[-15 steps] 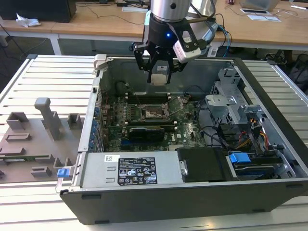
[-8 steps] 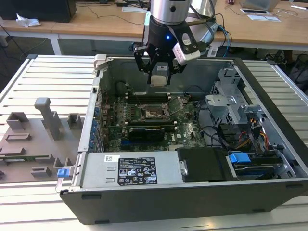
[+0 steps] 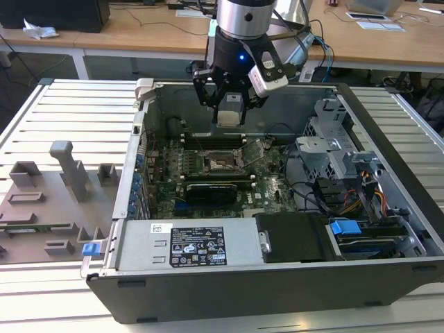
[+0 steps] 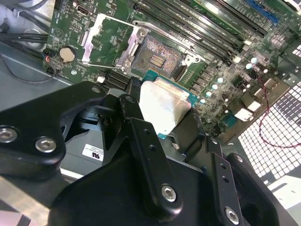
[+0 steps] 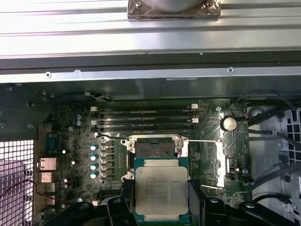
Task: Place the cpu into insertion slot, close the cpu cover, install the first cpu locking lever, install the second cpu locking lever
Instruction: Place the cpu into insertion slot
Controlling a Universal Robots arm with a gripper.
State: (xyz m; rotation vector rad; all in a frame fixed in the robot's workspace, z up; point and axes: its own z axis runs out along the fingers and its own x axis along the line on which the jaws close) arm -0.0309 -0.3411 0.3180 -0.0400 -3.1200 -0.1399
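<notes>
My gripper (image 3: 230, 104) hangs over the open computer case, shut on the cpu (image 3: 229, 113), a flat square chip with a silver-grey top. In both wrist views the black fingers (image 5: 126, 200) clamp the cpu (image 5: 161, 186) (image 4: 162, 106) by two opposite edges. It floats above the green board, just to one side of the insertion slot (image 5: 155, 149) (image 4: 157, 59) (image 3: 223, 163), whose dark centre is bare. The cpu cover (image 5: 220, 162) (image 4: 110, 44) is swung open beside the slot. Thin wire locking levers (image 5: 202, 140) (image 4: 101, 66) stand released around it.
Long memory slots (image 5: 146, 115) run beside the socket, and a black card (image 3: 211, 189) lies on its other side. The power supply (image 3: 187, 246) fills the case front; a drive cage (image 3: 333, 149) and cables sit on the exterior view's right. Grey fixtures (image 3: 69, 170) stand outside the case.
</notes>
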